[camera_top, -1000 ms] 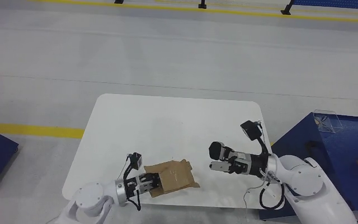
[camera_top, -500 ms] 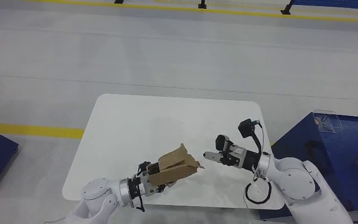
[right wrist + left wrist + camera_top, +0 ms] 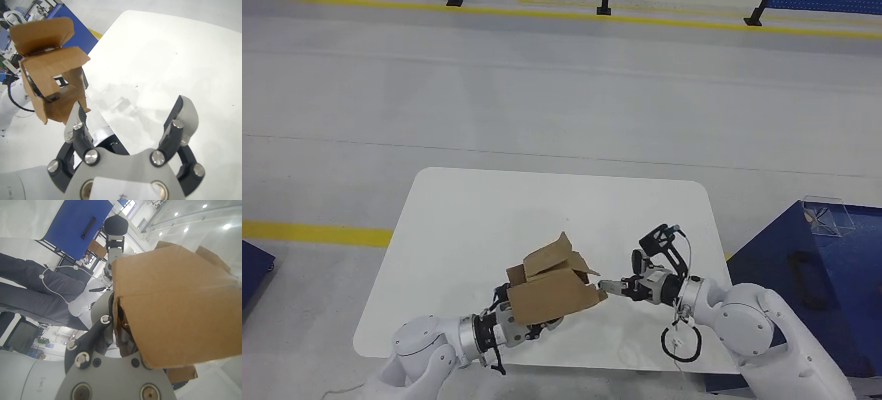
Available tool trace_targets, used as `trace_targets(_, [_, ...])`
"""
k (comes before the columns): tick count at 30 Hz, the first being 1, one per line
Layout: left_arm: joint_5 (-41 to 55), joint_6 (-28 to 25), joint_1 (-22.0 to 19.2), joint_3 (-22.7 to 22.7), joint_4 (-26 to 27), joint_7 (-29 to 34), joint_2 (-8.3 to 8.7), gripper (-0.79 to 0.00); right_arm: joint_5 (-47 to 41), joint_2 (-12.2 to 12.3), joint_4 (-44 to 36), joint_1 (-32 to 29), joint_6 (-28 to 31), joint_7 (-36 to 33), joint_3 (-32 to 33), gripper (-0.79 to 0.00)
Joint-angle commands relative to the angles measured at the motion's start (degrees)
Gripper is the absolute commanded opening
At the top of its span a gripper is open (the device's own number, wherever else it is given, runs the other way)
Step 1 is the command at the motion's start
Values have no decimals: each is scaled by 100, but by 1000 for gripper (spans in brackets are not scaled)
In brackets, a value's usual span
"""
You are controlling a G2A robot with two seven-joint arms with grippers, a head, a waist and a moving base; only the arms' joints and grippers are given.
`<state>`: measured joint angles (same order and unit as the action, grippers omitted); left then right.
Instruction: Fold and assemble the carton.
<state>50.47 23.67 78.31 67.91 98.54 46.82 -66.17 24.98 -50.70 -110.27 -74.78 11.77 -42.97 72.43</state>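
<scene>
Fingers of the right gripper stand wide apart with nothing between them. One ribbed pad sits just beside a lower corner of the carton; whether it touches the cardboard cannot be told. In the top view this gripper points at the carton from the robot's right, its tip just at the nearest edge.

The left gripper is clamped on the carton from the opposite side. In the left wrist view a brown wall of the carton runs down into the left gripper. One dark finger lies along its cut edge, and the other finger is hidden behind the cardboard.

The carton is brown cardboard, partly opened into a box shape and held tilted, lifted off the table. Loose flaps stand up on its upper side, bent at different angles. From the right wrist view its end is open and the hollow inside shows, with part of the left gripper visible through it.

Seen from the top, the carton hangs over the near half of the white, round-cornered table, between the two arms. In the right wrist view the table spreads out beyond the open fingers.

A blue cabinet stands on the floor just beyond the table's right side, and a yellow line crosses the grey floor to the left.
</scene>
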Motion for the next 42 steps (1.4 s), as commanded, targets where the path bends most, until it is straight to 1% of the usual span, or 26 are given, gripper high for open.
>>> trace_targets(1, [12,-50,-2,15,-5,-43,1,-785,-93,-18,45,29,88,-85,-125,0])
trace_targets(4, [38,-169,-6,25,-19,-84,-1,-785,-184,-43,133,93,211,-236,-295,0])
trace_targets(6, [31,-349,-1,15,-26,-72,-7,-785,-260,-66,164,127,272,-288,-429,0])
trace_targets(10, [-54,-557,-5,-89,-87,-61,-20,-785,-252,-107,249,254,248,-274,-580,0])
trace_targets(14, [-248,-825,-19,-147,-101,-54,-24,-785,-447,-118,323,342,214,-46,-400,0])
trace_targets(17, [-395,-1005,12,-171,-124,-113,-24,-785,-601,-104,267,309,285,0,-214,0])
trace_targets(23, [-541,-1119,5,-222,-203,-335,-35,-785,-719,-75,-15,132,409,-39,11,0])
trace_targets(28, [-471,-1089,-14,-232,-231,-494,-48,-785,-704,-78,-201,53,410,-110,-15,0])
trace_targets(35, [-463,-1153,-17,-237,-209,-481,-53,-785,-497,-144,-15,316,256,-102,-320,0])
trace_targets(42, [-562,-1392,25,-195,-144,-217,-36,-785,-503,-143,231,471,66,-177,-132,0])
